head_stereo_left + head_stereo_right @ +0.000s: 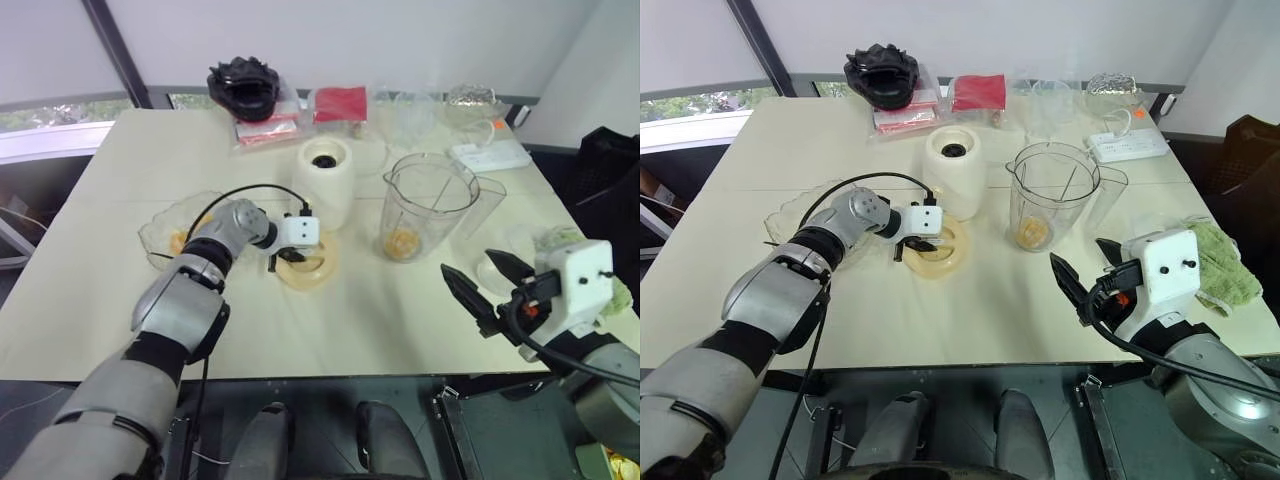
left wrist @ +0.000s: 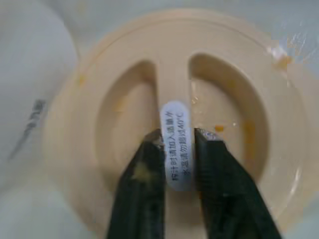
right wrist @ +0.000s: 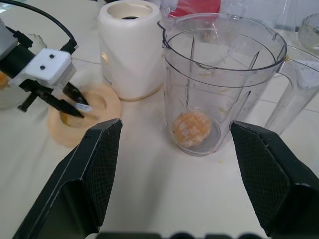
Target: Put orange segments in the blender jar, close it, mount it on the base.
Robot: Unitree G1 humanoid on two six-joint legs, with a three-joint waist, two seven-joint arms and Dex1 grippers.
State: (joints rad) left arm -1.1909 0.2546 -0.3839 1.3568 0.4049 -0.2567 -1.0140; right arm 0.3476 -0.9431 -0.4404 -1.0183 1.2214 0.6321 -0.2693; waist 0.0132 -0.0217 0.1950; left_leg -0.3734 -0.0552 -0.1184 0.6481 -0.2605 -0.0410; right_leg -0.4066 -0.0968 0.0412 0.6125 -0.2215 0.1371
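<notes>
My left gripper (image 2: 178, 149) pinches the labelled centre bar of the lid (image 1: 305, 265), which lies flat on the table (image 1: 90, 300) before the base (image 1: 325, 180). The jar (image 1: 425, 205), segments (image 3: 193, 128) inside, stands open to the lid's right, nearer my right gripper (image 1: 487, 285), whose fingers are spread wide and empty. The jar's blade is hard to make out.

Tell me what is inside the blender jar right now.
Orange segments lie clumped at the bottom of the blender jar, which stands open with no lid. The clump covers the middle of the jar's floor, so what lies under it cannot be seen.
</notes>
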